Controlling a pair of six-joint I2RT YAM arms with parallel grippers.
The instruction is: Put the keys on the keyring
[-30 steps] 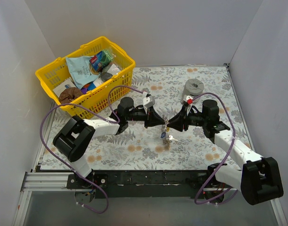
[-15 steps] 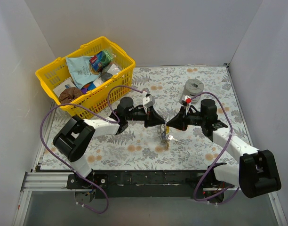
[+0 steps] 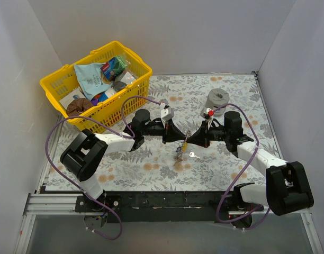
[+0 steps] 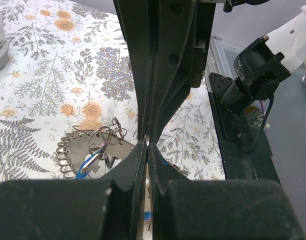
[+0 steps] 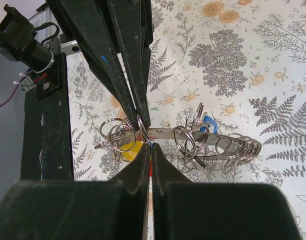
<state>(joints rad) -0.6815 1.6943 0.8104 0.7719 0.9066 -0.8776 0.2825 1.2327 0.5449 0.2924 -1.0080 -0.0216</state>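
Observation:
Both grippers meet tip to tip above the middle of the floral mat. My left gripper (image 3: pixel 182 138) is shut on a small ring of the keyring (image 5: pixel 193 135), a silver band hung with several wire rings; it also shows in the left wrist view (image 4: pixel 88 145). My right gripper (image 3: pixel 190 141) is shut, its tip touching the keyring band. A yellow key (image 5: pixel 130 150) and a blue key (image 5: pixel 209 124) hang on the rings. A white key (image 3: pixel 194 155) lies loose on the mat.
A yellow basket (image 3: pixel 61 79) full of packets stands at the back left. A grey cylindrical roll (image 3: pixel 218 98) stands behind the right arm. White walls close in the mat on three sides. The black base rail (image 4: pixel 233 125) runs along the near edge.
The hanging bunch of rings and keys has shifted a little to the left. My right gripper has closed in on the left gripper's tip again. The left arm has hardly moved.

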